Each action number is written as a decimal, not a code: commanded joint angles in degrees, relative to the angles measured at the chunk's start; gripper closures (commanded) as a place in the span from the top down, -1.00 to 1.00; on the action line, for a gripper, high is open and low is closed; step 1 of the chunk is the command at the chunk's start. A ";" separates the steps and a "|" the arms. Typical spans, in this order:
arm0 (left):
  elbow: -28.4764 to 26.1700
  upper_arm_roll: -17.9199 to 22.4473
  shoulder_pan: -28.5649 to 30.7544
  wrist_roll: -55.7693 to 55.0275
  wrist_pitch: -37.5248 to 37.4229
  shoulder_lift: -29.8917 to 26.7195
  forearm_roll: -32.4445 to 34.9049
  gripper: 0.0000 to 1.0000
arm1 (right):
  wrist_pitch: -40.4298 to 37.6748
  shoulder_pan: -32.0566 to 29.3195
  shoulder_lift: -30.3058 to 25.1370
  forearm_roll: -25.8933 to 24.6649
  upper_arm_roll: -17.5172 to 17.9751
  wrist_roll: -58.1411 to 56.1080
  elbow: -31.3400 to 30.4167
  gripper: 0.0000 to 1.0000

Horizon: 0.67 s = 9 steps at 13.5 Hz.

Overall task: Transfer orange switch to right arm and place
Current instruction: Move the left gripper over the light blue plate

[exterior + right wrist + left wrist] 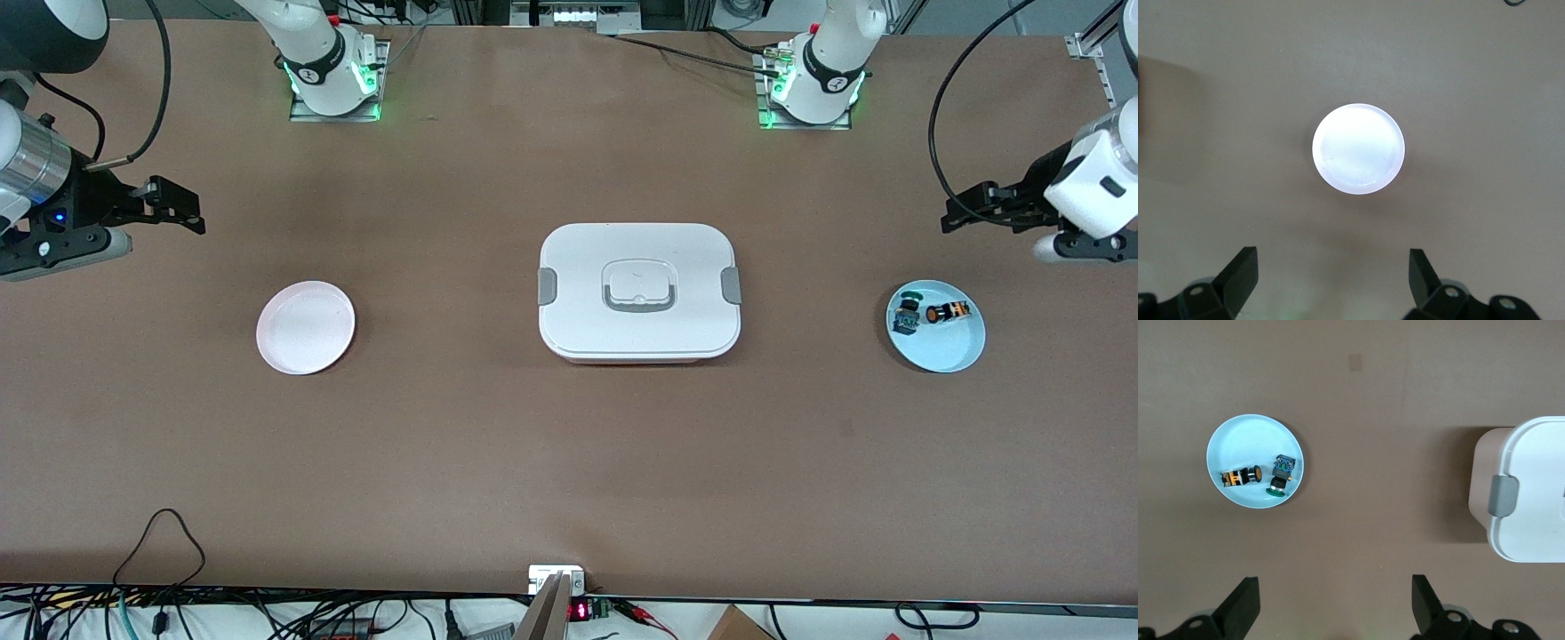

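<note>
Blue plate (951,351) at the left arm's end, orange switch (948,312) on it.
The green-capped switch (908,313) is seen at the orange one's nine o'clock; the left gripper (956,213) and right gripper (182,209) are held aloft, jaws spread.

Bright, even light falls from above on the brown bench (569,444). The white lidded box (638,292) throws only a soft, narrow shadow at its edge nearer the front camera. In the right wrist view the pale pink plate (1358,149) glares almost white, its detail washed out. The left claw's fingertips (1245,603) look slightly soft. Green lights glow at both arm bases.
</note>
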 commanded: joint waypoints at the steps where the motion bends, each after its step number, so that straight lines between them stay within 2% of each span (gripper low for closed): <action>1: 1.53 -0.12 1.90 -0.74 -0.74 4.43 0.93 1.00 | -0.88 0.03 0.26 -0.43 0.10 -0.32 0.87 1.00; 5: 2.93 -0.99 1.37 -0.39 -1.09 10.67 1.29 1.00 | -0.88 -0.06 0.26 -0.43 0.10 -0.32 0.87 1.00; 9: 3.38 -1.34 1.11 -0.04 -1.10 13.32 1.28 1.00 | -0.88 -0.06 0.26 -0.43 0.10 -0.32 0.87 1.00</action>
